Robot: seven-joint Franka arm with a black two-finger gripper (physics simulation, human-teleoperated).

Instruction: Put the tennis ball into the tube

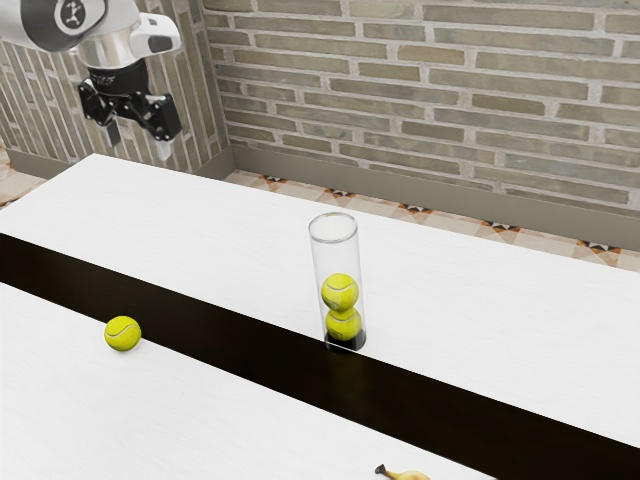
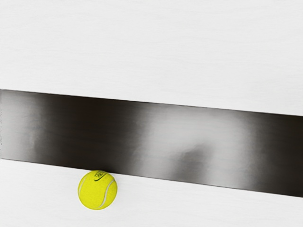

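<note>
My gripper (image 1: 136,146) hangs high near the exterior view's upper left, its two fingers apart with nothing between them. The loose tennis ball (image 1: 123,333) rests on the table at the exterior view's left, against the edge of the dark stripe and well below my hand. That same ball (image 2: 97,189) appears in the wrist view beside the stripe. A clear tube (image 1: 338,252) stands upright near the middle of the table, with its rim at the top. Inside it, an upper ball (image 1: 340,292) sits on a lower ball (image 1: 344,323).
Part of a banana (image 1: 408,476) lies at the exterior view's lower edge. A glossy dark stripe (image 1: 240,338) runs along the white table (image 1: 230,235). Behind the table rises a brick wall (image 1: 430,90).
</note>
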